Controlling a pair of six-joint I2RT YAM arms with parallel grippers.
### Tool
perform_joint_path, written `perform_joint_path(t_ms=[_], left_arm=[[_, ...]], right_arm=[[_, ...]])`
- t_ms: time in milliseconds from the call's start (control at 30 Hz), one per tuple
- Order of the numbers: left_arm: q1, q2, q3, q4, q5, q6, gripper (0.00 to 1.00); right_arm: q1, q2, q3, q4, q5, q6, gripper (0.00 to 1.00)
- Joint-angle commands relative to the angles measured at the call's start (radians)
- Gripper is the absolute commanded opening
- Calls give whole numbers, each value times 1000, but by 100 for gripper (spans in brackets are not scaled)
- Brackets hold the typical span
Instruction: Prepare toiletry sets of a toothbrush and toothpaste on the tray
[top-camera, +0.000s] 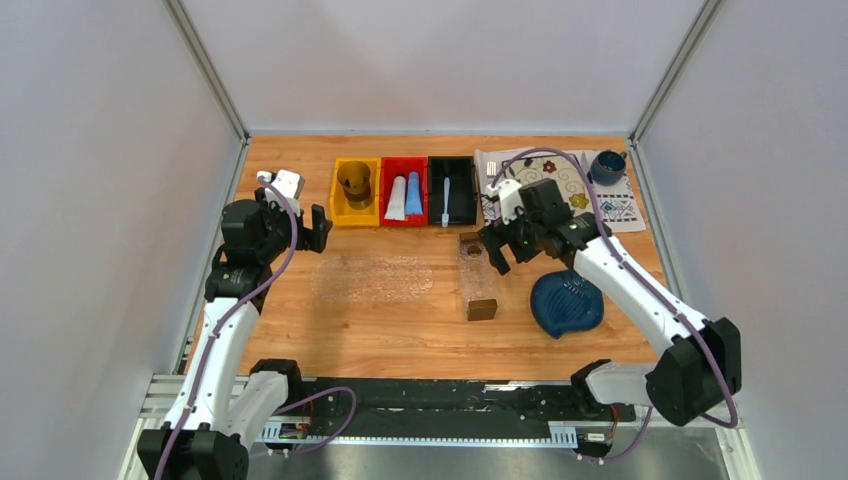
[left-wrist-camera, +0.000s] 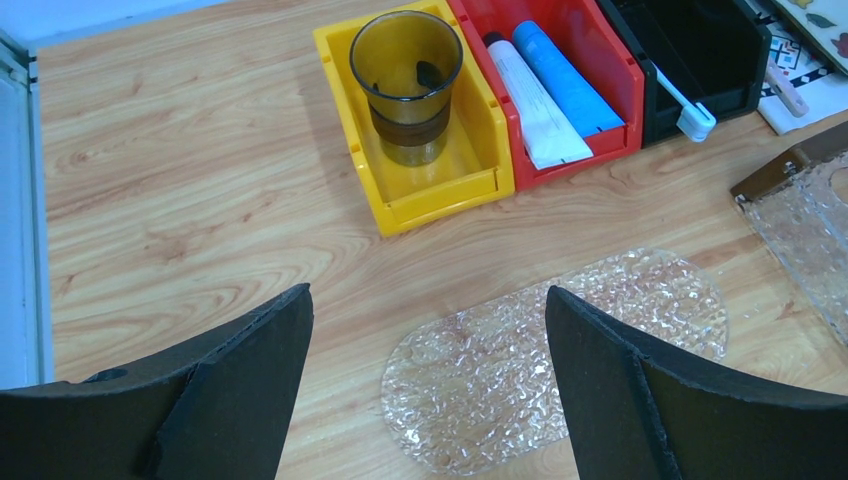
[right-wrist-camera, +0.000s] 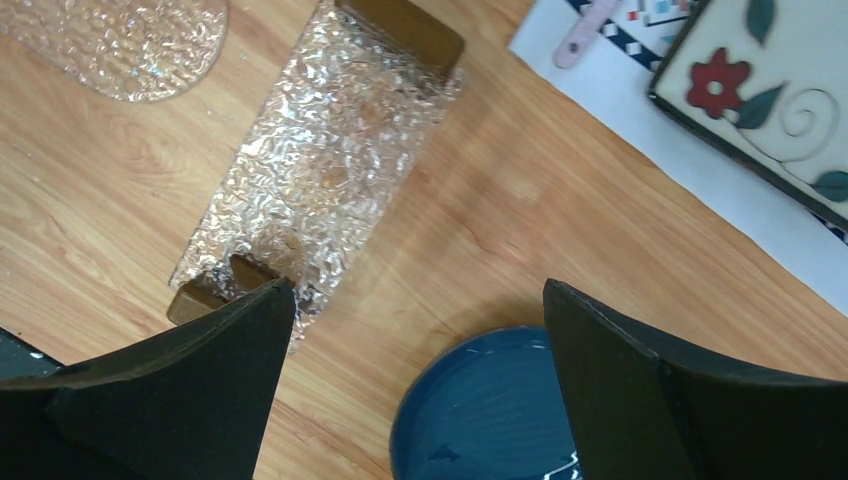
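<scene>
With nothing yet on the clear textured rectangular tray with brown end blocks (top-camera: 478, 282), both sets were left to do. Pale blue toothbrush (top-camera: 446, 203) lay in the black bin (top-camera: 464, 176) just beyond the tray's far end, and the white and blue toothpaste tubes (top-camera: 397, 198) lay in the red bin (top-camera: 403, 164) next along. Right pincer (top-camera: 506, 250) was beside the tray and left pincer (top-camera: 318, 228) well left of it, both spread wide and holding nothing.

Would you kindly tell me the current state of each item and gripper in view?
left gripper, open, empty.
right gripper, open, empty.
toothbrush, lying in the black bin.
white toothpaste tube, lying in the red bin.
blue toothpaste tube, lying beside it in the same bin.
tray, empty, flat on the table.
amber cup, upright in the yellow bin.
leaf-shaped dish, empty.
</scene>
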Motion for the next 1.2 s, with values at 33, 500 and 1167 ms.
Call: perform_joint_path(t_ms=[33, 500, 1167], left_arm=[[4, 3, 9, 29, -15, 0, 93], [6, 17, 3, 35, -60, 8, 94], [6, 31, -6, 47, -78, 14, 94]], right_arm=[[86, 109, 69, 53, 64, 88, 100], [118, 370, 212, -25, -28, 269, 100], [207, 500, 252, -53, 135, 295, 100]])
